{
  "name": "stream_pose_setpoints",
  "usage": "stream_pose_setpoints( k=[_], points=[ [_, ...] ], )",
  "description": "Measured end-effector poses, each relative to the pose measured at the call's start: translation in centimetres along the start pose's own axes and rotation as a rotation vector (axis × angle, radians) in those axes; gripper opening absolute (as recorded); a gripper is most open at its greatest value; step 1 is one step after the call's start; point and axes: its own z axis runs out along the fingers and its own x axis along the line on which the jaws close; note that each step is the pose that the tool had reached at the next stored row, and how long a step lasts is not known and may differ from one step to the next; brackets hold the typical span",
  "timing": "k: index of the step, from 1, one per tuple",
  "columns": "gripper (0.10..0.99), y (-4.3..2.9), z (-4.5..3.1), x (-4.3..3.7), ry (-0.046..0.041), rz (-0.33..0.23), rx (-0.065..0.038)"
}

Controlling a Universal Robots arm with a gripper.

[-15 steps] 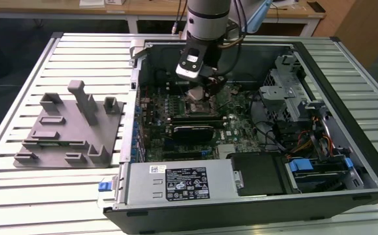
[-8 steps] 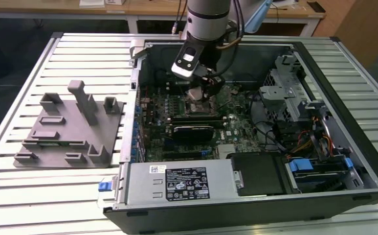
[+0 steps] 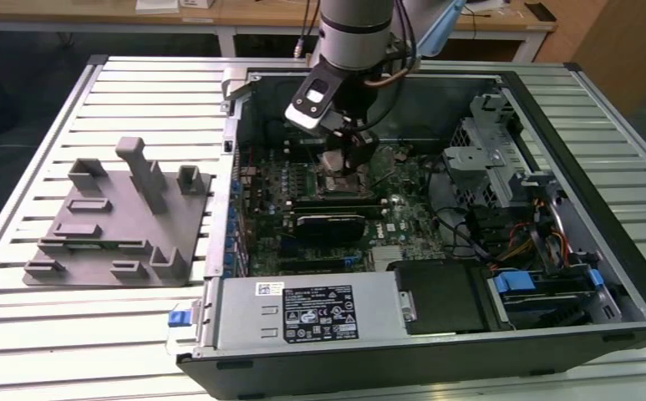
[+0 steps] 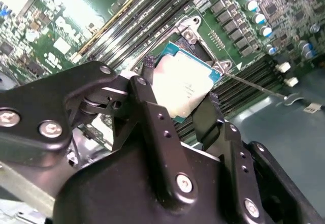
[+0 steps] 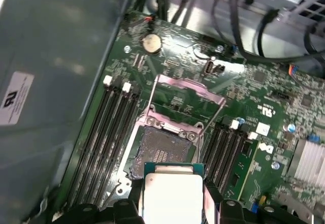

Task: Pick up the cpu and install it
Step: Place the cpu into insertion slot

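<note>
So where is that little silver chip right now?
In both wrist views the cpu is clamped between the jaws, held close over the open socket on the green motherboard.

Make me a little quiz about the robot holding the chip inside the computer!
1. True or false: the gripper is shut on the cpu.
2. Where is the cpu? A) lying on the grey fixture plate; B) held close to the empty socket on the motherboard; C) lying on the slatted table.
3. Fill in: the socket's metal retention frame stands ___.

Key: 1 true; 2 B; 3 lifted open.
</note>
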Motion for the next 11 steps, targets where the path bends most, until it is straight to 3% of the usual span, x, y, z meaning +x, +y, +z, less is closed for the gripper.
stream_pose_setpoints(
  k=[11],
  points=[
    [0.549, -0.01, 0.20, 0.00, -0.0038, 0.159, -0.002]
  ],
)
